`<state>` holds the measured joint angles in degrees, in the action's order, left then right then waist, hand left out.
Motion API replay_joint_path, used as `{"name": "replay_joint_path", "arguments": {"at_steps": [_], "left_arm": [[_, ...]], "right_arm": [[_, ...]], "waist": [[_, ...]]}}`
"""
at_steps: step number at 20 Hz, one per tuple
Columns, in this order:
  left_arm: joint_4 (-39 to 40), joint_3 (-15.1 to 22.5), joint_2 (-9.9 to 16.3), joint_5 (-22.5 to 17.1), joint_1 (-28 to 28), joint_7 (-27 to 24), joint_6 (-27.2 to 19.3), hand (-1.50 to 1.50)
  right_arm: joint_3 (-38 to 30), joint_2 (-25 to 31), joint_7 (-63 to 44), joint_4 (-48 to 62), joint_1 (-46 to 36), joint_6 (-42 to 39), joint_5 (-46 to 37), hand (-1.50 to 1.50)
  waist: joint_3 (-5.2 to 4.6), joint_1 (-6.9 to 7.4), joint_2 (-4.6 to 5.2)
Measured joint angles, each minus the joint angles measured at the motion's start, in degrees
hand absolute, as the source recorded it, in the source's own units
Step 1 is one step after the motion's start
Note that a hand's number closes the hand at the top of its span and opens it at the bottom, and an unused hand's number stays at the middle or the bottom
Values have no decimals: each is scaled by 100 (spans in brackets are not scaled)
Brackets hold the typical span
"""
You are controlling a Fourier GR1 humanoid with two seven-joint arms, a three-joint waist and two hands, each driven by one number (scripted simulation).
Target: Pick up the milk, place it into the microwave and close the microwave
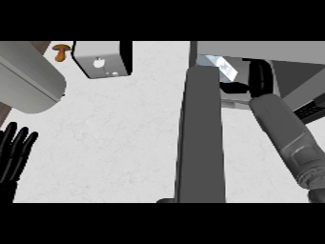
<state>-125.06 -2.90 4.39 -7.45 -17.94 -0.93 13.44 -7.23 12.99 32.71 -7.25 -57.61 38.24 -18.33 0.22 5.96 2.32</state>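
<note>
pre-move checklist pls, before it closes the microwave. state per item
1. Microwave door open: ok, it stands swung out, edge-on to the head view.
2. Milk inside the microwave: ok, the carton is visible there, though the right robot hand hides part of the cavity.
3. Right robot hand released: cannot tell, it sits inside the opening and its fingers are not readable.
4. Right forearm out of the door's swing: not ok, it reaches through the opening.
5. Left robot hand out of the way: ok, open and resting at the lower left edge, fingers up.
6. Counter left of the door free of objects in the swing path: ok.
</note>
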Motion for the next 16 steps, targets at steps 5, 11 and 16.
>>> {"name": "replay_joint_path", "arguments": {"at_steps": [5,11,16], "left_arm": [[133,62,-43,150,11,-127,-2,-150],[185,132,-92,345,-11,-239,-38,-150],[119,53,-28,309,-14,-183,-7,-150]], "right_arm": [[47,-94,-106,174,-199,-201,-74,-150],[-57,-158,-67,176,-232,-110,-8,-150],[-219,-102,-10,115,-222,42,116,-150]], "waist": [[-2,-9,2],[-2,-58,-20],[-2,-98,-33]]}}
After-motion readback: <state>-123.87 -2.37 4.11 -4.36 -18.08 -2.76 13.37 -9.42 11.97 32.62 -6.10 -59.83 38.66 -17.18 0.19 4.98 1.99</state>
